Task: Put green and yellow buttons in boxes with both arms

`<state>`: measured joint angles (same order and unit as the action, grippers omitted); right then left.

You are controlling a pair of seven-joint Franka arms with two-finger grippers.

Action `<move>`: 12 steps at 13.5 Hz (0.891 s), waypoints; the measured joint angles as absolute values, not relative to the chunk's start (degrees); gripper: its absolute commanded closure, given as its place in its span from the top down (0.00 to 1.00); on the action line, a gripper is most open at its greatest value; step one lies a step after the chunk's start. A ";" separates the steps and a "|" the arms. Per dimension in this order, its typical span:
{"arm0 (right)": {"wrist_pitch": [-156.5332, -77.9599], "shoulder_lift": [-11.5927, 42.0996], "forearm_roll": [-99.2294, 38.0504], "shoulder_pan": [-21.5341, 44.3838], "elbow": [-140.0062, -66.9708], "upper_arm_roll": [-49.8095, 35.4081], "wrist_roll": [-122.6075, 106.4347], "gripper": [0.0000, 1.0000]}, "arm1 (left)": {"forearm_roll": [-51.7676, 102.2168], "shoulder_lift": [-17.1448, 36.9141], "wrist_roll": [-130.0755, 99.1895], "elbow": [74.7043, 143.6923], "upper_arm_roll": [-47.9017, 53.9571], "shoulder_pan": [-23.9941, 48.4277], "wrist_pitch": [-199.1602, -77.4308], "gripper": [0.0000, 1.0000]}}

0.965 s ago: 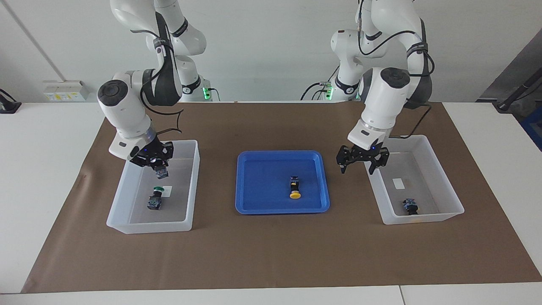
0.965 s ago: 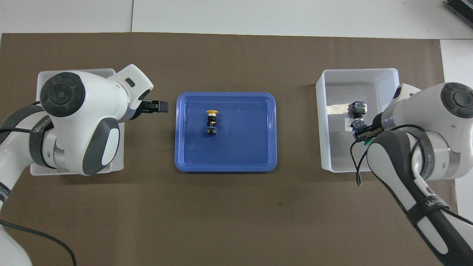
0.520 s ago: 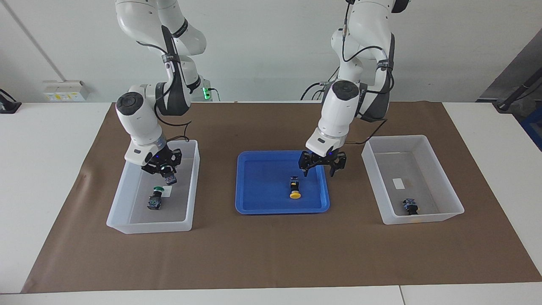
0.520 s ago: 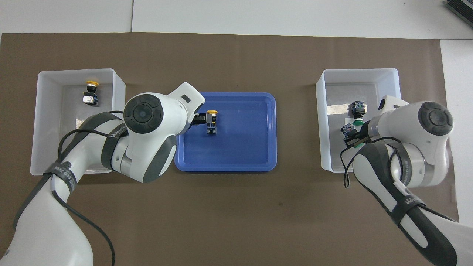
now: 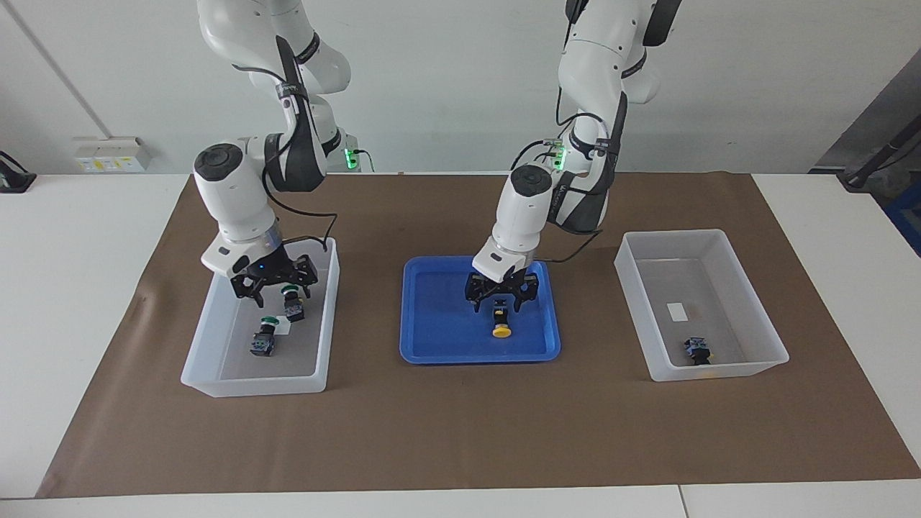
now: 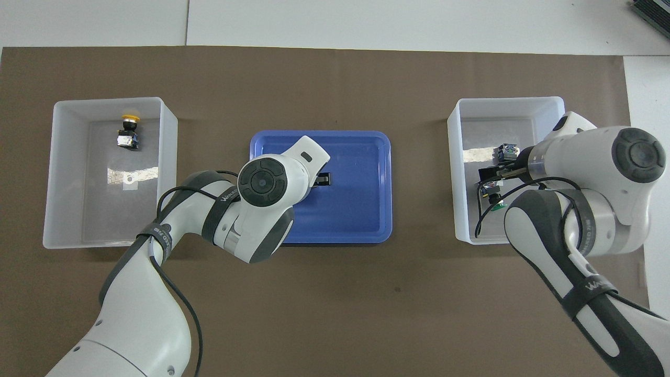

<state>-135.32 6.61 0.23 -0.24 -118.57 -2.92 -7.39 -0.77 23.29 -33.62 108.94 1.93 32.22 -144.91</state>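
Two green buttons (image 5: 265,338) lie under the spread right tool (image 5: 273,289); left tool (image 5: 501,298) straddles the last yellow button (image 5: 501,320), grip unclear.

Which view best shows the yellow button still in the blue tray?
The facing view: the yellow button lies in the blue tray, with the left gripper down around its body. In the overhead view, the left arm hides it.

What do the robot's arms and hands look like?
Both arms are smooth white tubes with dark grey joints and round black caps. Thin black cables loop along them. Each ends in a small black end effector, the left and the right, with two fingers.
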 measured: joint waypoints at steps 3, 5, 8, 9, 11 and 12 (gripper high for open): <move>-130.20 4.14 0.23 -1.04 -113.72 -2.26 -5.54 1.00 | -0.78 23.43 -33.63 109.05 1.63 32.21 -144.58 0.02; -124.16 2.63 0.24 -2.35 -109.59 -1.94 -2.12 1.00 | -1.65 23.41 -33.63 108.78 1.40 32.21 -143.37 0.00; -112.01 1.71 0.50 -3.54 -101.16 -1.65 1.57 1.00 | -3.17 22.65 -33.63 107.62 0.82 31.88 -141.22 0.00; -108.97 1.65 0.67 -3.58 -98.79 -1.57 2.15 1.00 | -3.21 21.41 -33.63 107.23 0.39 31.27 -140.08 0.00; -103.79 1.50 0.86 -3.61 -94.75 -1.15 2.84 1.00 | -3.43 17.02 -31.92 106.80 0.07 27.88 -135.92 0.00; -101.27 1.32 0.89 -3.62 -92.79 -0.59 2.87 1.00 | -3.47 14.45 -29.52 106.80 -0.04 25.48 -133.77 0.00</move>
